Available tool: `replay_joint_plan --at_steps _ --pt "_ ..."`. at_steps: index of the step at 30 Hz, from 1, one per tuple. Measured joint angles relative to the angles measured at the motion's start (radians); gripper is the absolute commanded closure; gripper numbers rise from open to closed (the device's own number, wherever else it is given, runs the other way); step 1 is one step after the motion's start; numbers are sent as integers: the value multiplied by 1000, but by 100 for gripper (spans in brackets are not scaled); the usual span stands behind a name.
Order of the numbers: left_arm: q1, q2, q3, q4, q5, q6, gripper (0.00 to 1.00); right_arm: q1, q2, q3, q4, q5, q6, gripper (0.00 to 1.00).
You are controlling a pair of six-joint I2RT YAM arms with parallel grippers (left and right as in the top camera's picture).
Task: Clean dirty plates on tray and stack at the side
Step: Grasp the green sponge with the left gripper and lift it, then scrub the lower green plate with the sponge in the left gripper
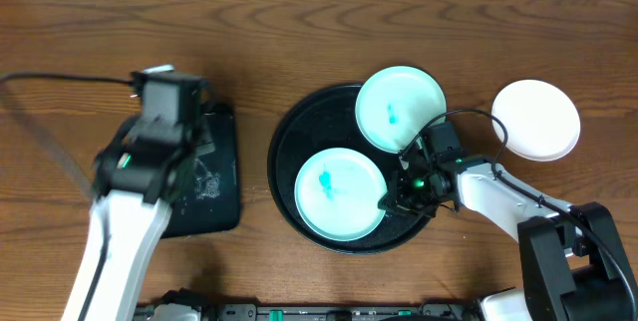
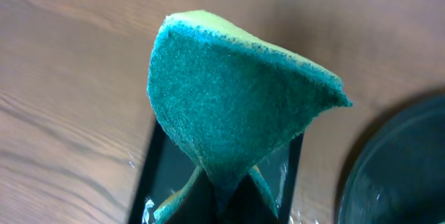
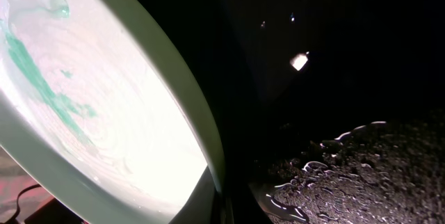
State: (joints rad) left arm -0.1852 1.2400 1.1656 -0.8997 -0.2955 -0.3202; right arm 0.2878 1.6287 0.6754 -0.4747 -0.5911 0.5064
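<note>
Two pale-mint plates with teal smears are over the round black tray [image 1: 289, 142]. One plate [image 1: 339, 193] lies flat at the front. The other plate [image 1: 399, 109] sits tilted at the back right, overlapping the tray's rim. My right gripper [image 1: 407, 157] is shut on the front plate's right edge. In the right wrist view the held plate [image 3: 90, 92] fills the left, its rim pinched in the right gripper [image 3: 222, 210] above the wet tray [image 3: 361, 175]. A clean white plate [image 1: 536, 119] rests on the table to the right. My left gripper [image 2: 226, 196] is shut on a green sponge [image 2: 229, 92].
A small rectangular black tray [image 1: 214, 211] lies under the left arm [image 1: 150, 152], wet in the left wrist view [image 2: 160, 175]. The round tray's edge [image 2: 396, 168] shows at that view's right. The wooden table [image 1: 299, 22] surrounds everything.
</note>
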Motion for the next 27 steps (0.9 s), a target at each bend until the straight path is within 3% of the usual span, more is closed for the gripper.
replay_joint_plan --at_steps 8,12,22,27 --pt "14 357 0 -26 198 -45 93 0 0 0 0 0 -2 98" --pt "30 443 0 -39 279 -50 93 0 0 0 0 0 -3 98" --pt "26 307 0 -35 447 -50 93 0 0 0 1 0 -14 99" --pt "-88 280 0 8 570 -67 93 0 0 0 2 0 -14 99"
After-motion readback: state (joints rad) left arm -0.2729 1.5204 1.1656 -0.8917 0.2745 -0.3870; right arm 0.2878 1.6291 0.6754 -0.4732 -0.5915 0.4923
